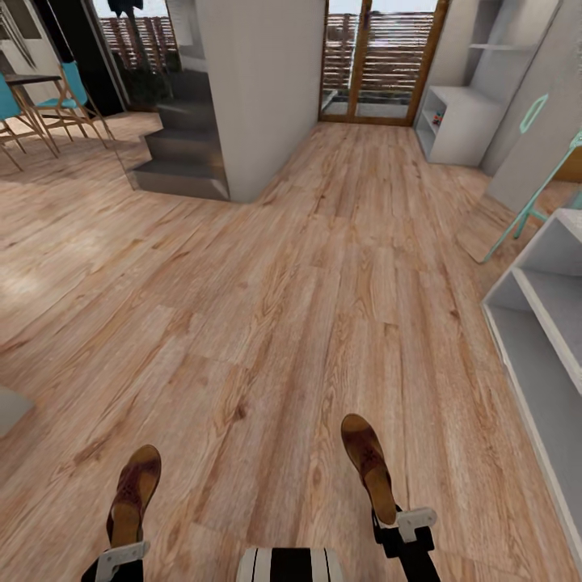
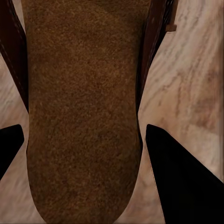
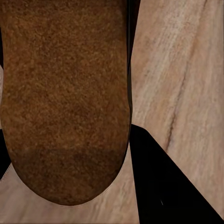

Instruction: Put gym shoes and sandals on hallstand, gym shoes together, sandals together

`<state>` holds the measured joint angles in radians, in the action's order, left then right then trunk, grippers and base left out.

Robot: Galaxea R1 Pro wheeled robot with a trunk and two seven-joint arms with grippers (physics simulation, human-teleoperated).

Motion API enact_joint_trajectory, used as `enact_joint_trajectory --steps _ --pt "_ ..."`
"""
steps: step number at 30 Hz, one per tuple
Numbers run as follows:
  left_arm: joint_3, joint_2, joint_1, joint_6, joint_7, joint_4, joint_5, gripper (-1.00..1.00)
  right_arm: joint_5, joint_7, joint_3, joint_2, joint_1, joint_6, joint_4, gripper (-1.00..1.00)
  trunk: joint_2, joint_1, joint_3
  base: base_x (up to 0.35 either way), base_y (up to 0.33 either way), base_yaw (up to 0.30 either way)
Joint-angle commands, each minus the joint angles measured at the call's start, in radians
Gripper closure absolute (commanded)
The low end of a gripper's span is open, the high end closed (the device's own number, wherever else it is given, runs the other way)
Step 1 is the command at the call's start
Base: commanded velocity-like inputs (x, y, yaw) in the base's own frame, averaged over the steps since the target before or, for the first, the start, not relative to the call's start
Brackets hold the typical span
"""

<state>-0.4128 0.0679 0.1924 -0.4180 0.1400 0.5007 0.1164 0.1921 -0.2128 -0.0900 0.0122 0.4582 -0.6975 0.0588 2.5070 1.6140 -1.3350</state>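
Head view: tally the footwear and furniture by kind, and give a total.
Brown leather sandals held in the grippers: 2
Pale grey-white shelf units: 2
Turquoise chairs: 2
Total: 6

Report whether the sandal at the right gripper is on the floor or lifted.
Lifted. The right gripper is shut on the sandal, its sole showing between the fingers above the corridor floor.

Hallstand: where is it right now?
In the head view the hallstand stands far ahead on the right, against the wall beside the glazed door, across the corridor floor.
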Motion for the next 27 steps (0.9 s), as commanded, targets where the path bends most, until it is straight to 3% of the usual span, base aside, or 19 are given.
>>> enact_joint_trajectory --steps 1,27 --pt "-0.008 -0.002 0.000 -0.004 0.006 -0.001 0.012 1.00 0.002 -0.009 -0.008 -0.001 0.000 0.000 -0.002 1.00 0.000 -0.001 0.003 0.000 0.000 0.000" --pt "-0.003 -0.013 -0.001 -0.005 0.013 -0.020 0.014 1.00 0.002 -0.010 -0.008 0.000 0.000 0.002 -0.002 1.00 -0.006 -0.012 0.130 0.000 0.000 -0.203"
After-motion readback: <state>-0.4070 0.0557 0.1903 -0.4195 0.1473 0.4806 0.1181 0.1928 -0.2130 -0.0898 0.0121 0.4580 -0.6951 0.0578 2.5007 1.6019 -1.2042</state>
